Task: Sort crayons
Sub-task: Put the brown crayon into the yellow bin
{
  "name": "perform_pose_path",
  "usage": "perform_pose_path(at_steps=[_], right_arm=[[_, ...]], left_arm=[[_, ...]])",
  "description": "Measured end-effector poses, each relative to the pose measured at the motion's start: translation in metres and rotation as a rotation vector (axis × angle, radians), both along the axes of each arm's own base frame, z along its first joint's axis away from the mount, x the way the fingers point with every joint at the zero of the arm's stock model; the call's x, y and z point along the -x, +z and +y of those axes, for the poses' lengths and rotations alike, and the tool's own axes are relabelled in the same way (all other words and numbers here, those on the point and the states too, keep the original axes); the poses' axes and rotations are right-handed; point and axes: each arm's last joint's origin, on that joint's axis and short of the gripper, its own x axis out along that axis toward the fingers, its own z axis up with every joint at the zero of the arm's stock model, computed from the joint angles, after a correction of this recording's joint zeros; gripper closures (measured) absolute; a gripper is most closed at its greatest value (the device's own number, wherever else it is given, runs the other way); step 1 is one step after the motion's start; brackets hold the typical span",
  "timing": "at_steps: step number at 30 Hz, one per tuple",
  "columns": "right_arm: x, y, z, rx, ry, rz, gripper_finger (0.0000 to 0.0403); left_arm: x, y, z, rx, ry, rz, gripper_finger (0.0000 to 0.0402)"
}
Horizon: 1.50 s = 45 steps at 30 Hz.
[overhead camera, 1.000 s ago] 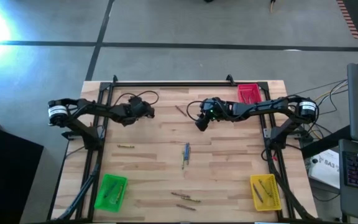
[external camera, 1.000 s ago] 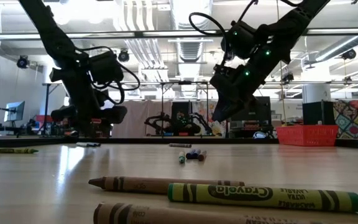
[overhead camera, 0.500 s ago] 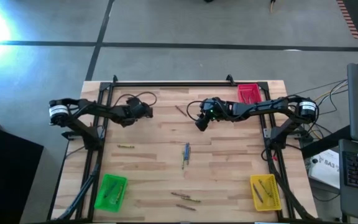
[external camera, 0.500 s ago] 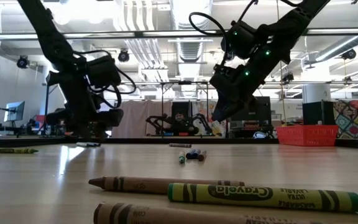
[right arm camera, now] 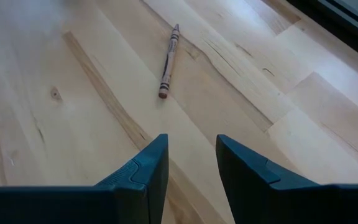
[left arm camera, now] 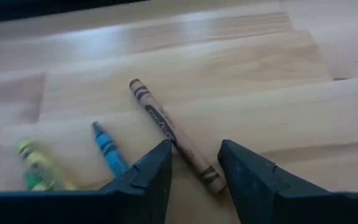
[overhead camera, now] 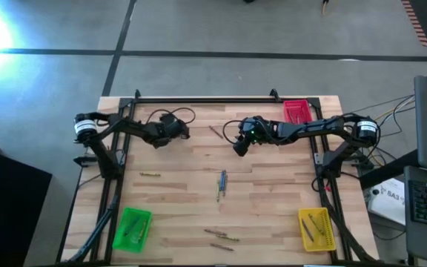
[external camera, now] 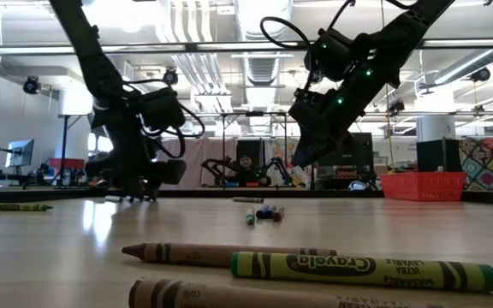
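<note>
A brown crayon (left arm camera: 171, 133) lies flat on the worktop (overhead camera: 273, 185), its near end between the tips of the left claw (left arm camera: 194, 163), which is set narrow and grips nothing. A blue crayon (left arm camera: 107, 145) and a yellow-green crayon (left arm camera: 37, 168) lie just beside it. The right claw (right arm camera: 191, 158), also narrow and empty, hovers at centre far, with a reddish crayon (right arm camera: 168, 60) ahead of it. The sticks are judged light, stiff, waxy, prone to rolling and snapping; a gentle grip across the paper-wrapped middle is advised.
</note>
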Motion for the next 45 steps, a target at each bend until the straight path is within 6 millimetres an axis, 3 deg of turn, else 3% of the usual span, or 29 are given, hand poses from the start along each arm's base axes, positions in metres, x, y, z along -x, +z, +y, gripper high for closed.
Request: perform_pose_path(at_steps=[6, 16, 27, 32, 37, 42, 45], right_arm=[[0.000, 0.000, 0.000, 0.004, 0.004, 0.003, 0.0278], [0.000, 0.002, 0.000, 0.005, 0.004, -0.003, 0.0278], [0.009, 0.039, 0.009, 0.081, 0.062, -0.110, 0.0278], [0.016, 0.047, 0.016, 0.177, 0.025, -0.098, 0.0278], [0.019, 0.047, 0.018, 0.227, 0.021, -0.067, 0.0278], [0.017, 0.035, 0.018, 0.228, 0.043, -0.004, 0.0278], [0.013, 0.024, 0.017, 0.150, -0.028, -0.018, 0.0278]], left_arm=[[-0.016, 0.006, 0.006, 0.030, -0.100, 0.028, 0.0296], [-0.019, 0.007, 0.005, 0.041, -0.177, 0.054, 0.0392], [-0.021, 0.022, -0.013, 0.035, -0.306, 0.054, 0.0399], [-0.008, 0.022, -0.023, 0.005, -0.323, 0.023, 0.0400], [0.009, 0.019, -0.034, -0.065, -0.375, -0.145, 0.0400], [0.015, 0.029, -0.050, -0.200, -0.627, -0.403, 0.0401], [0.019, 0.038, -0.057, -0.318, -0.763, -0.555, 0.0401]])
